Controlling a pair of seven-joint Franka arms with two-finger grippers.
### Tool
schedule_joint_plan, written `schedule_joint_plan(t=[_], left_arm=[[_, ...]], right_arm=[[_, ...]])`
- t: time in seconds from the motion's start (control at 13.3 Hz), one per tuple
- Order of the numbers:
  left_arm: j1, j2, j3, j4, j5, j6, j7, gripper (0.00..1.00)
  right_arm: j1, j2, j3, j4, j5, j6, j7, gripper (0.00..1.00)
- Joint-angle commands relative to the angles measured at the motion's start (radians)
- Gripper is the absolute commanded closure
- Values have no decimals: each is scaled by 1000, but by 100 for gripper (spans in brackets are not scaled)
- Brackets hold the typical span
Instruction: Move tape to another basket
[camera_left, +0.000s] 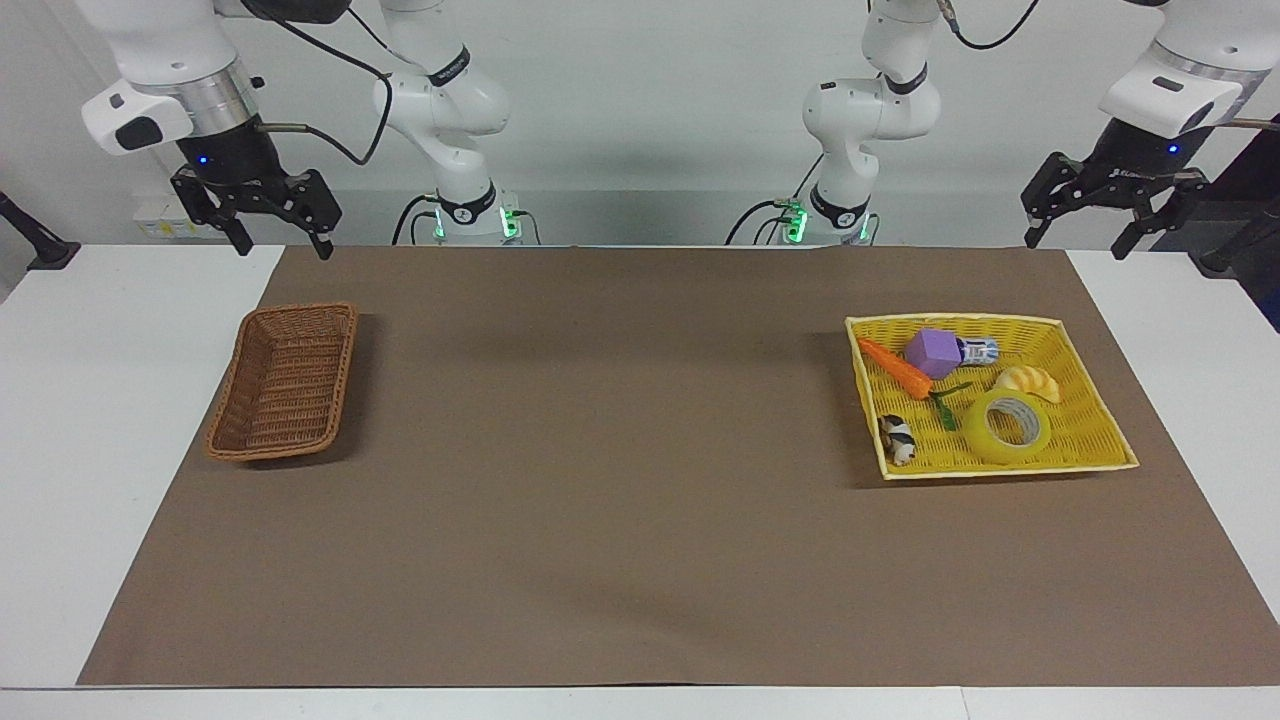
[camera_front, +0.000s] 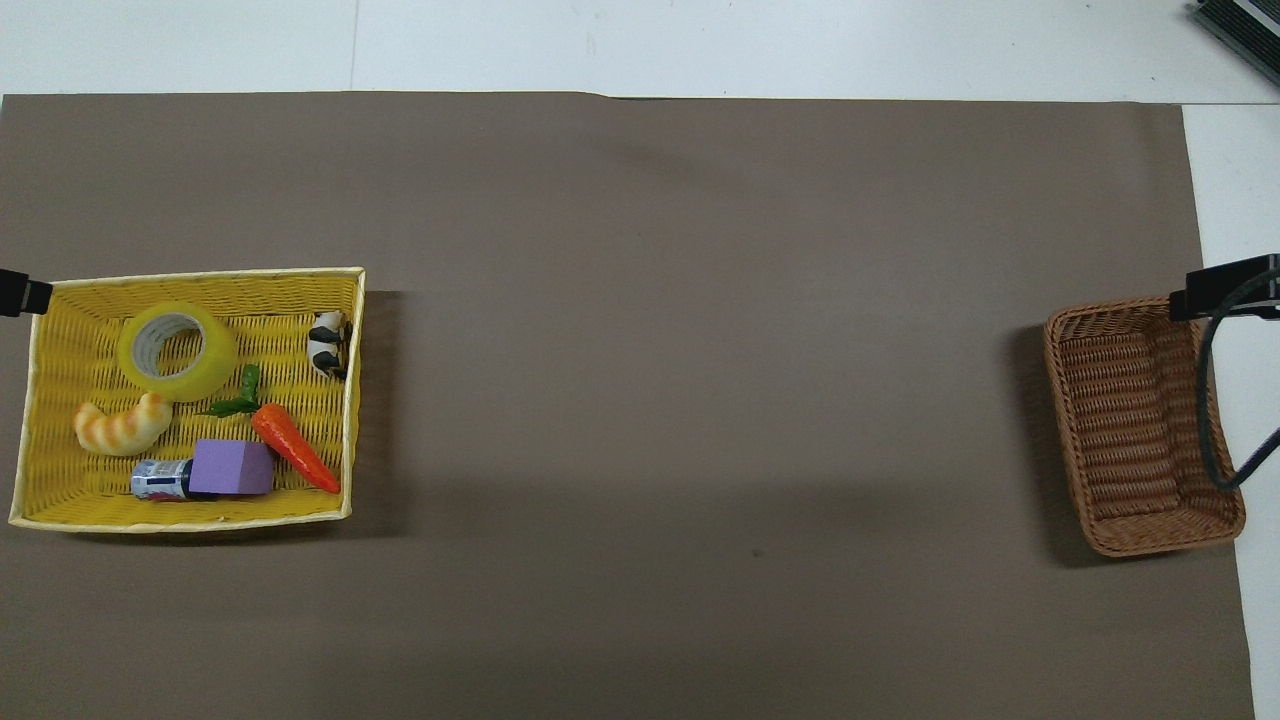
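Across the table (camera_left: 60, 450), a brown mat (camera_left: 640, 520) spread almost edge to edge, white margins showing at both ends, a wide bare stretch of mat open between the two baskets. Toward the left arm's end, a flat yellow basket (camera_left: 1095, 420) with a pale rim, crowded inside; toward the right arm's end, the basket (camera_left: 285, 382) of brown wicker, narrow, sloping-sided, sitting near the mat's edge. Raised at the robots' side of the table, left gripper (camera_left: 1083, 240) and right gripper (camera_left: 283, 245), both with fingers spread apart and holding nothing, both arms waiting. Lying flat in the yellow basket, at its part farther from the robots, the tape (camera_left: 1010, 426): glossy yellow roll, white-grey core, hole facing up, just beside a croissant toy (camera_left: 1027, 382), near a carrot (camera_left: 895, 368), purple block (camera_left: 934, 352), small can (camera_left: 979, 351) and cow figure (camera_left: 898, 439).
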Motion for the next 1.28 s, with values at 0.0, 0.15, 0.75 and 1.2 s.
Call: schedule_joint_plan(t=[0.0, 0.15, 0.75, 1.2], left_arm=[[-8, -24, 1, -25, 13, -10, -8, 0], [-11, -24, 1, -25, 13, -10, -10, 0], [-7, -26, 3, -25, 13, -23, -13, 0], [-5, -41, 4, -111, 10, 74, 3, 0]], right_arm=[[-7, -3, 0, 5, 23, -13, -25, 0], [-7, -3, 0, 6, 23, -13, -25, 0], [-7, -3, 0, 6, 23, -13, -25, 0], [-7, -3, 0, 5, 23, -13, -25, 0]])
